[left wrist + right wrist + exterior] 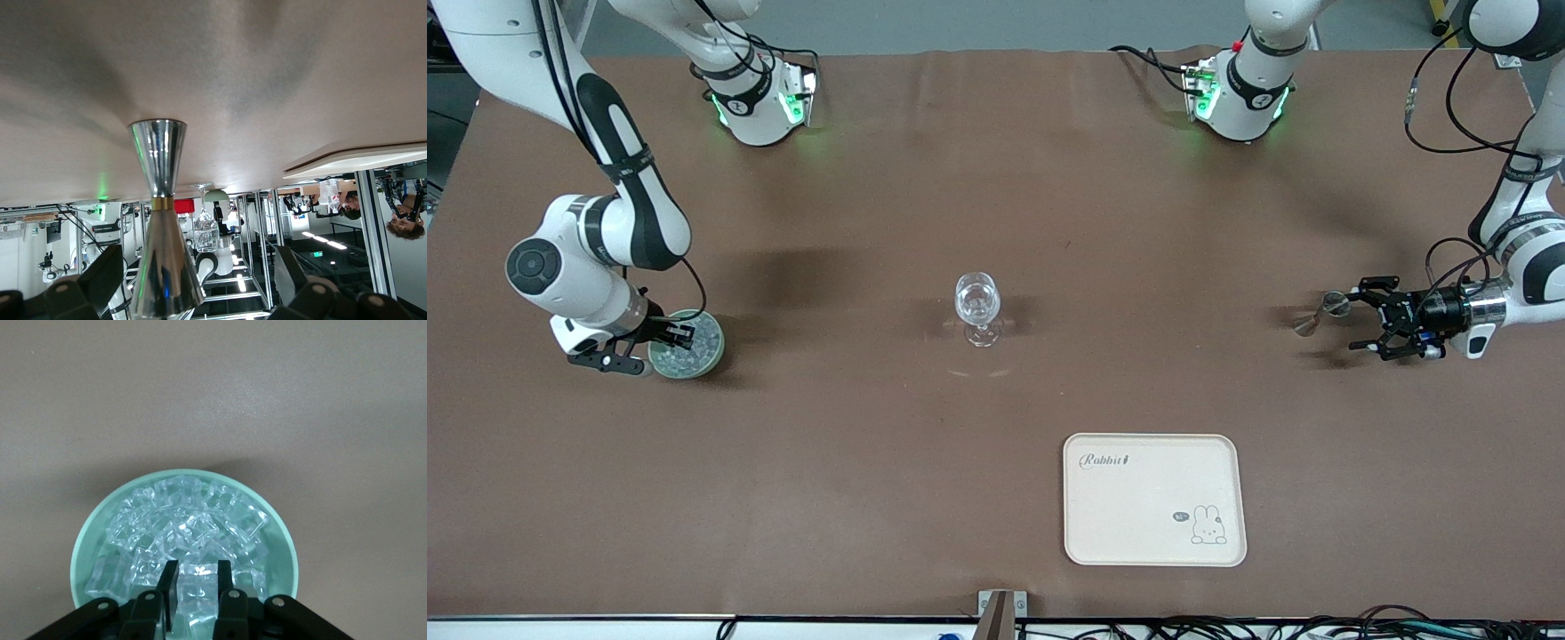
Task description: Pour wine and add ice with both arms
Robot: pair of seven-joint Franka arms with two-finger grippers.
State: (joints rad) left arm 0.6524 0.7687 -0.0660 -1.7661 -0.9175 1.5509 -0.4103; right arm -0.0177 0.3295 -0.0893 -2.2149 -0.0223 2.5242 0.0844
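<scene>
A pale green bowl [694, 351] full of clear ice chunks [193, 520] sits at the right arm's end of the table. My right gripper [680, 336] is down in the bowl [87, 540], and its fingers [170, 583] are shut on one ice chunk [198, 587]. A clear stemmed glass [976, 307] stands at the table's middle. A silver double-cone jigger [1319, 313] stands at the left arm's end. My left gripper [1356, 317] is low beside it. In the left wrist view my left gripper [197, 267] is open, with the jigger [163, 253] between its spread fingers [100, 277].
A cream tray [1152, 533] with a rabbit print lies nearer the front camera than the glass, toward the left arm's end. The brown table top [854, 444] stretches between the bowl, glass and jigger. The glass also shows in the left wrist view [205, 230].
</scene>
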